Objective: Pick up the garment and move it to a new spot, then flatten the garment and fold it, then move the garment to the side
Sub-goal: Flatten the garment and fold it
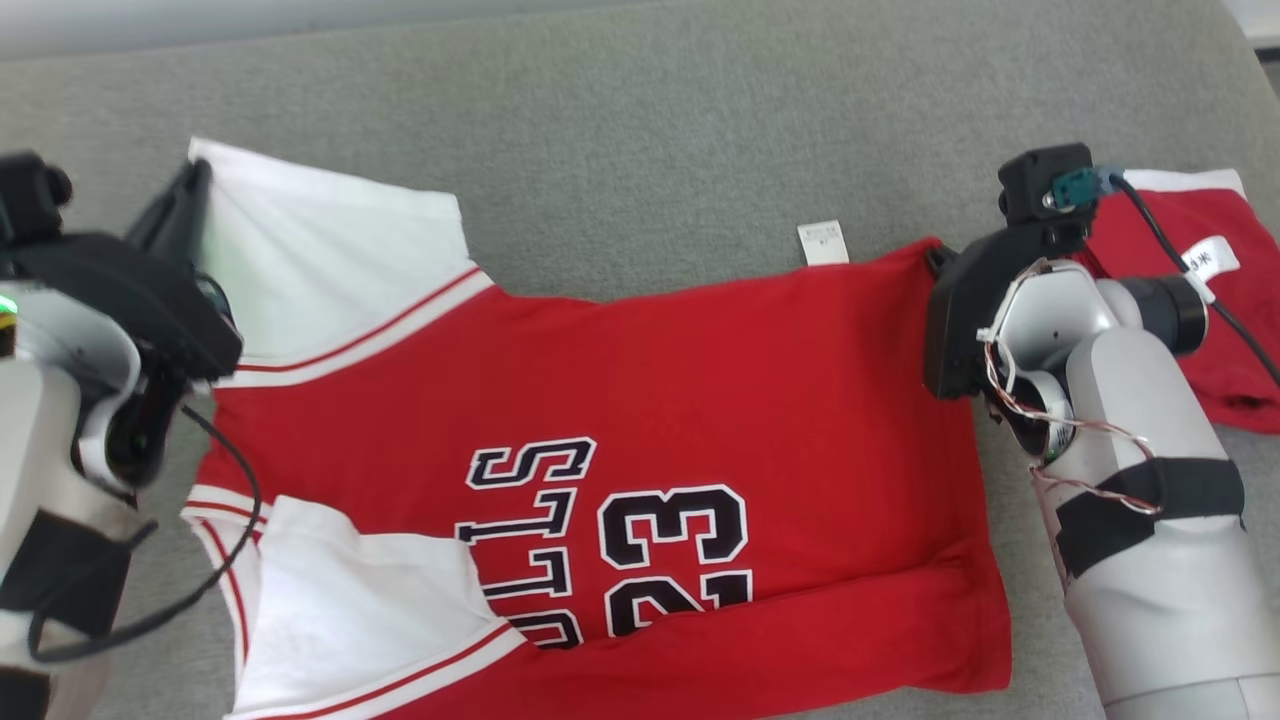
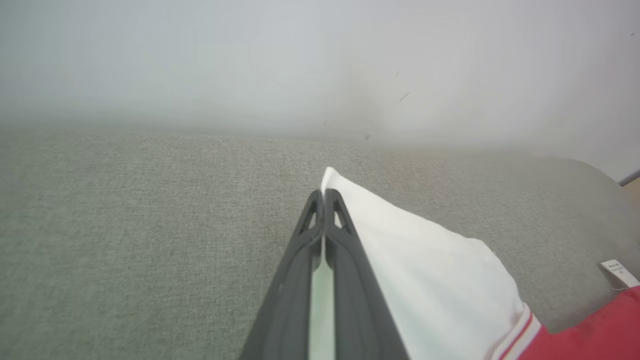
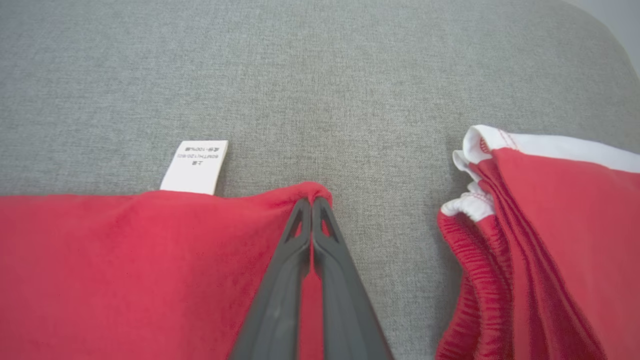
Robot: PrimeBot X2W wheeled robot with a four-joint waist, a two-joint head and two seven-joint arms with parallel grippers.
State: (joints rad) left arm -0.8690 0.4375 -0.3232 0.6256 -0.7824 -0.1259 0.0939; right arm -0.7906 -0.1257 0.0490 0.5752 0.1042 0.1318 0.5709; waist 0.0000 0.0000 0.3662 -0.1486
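Garment spread print-up on the grey cushion, pinched at two far corners.
My left gripper is pressed together on the white sleeve corner, and my right gripper on the red hem corner. Risks as I judge them: either shallow pinch may slip on lifting, an uneven pull would skew the fold, and the red shorts near the right corner could get dragged along.

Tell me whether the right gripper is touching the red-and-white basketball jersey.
Touching. The right wrist view shows the right gripper, jaws shut on a red corner of the red-and-white basketball jersey.
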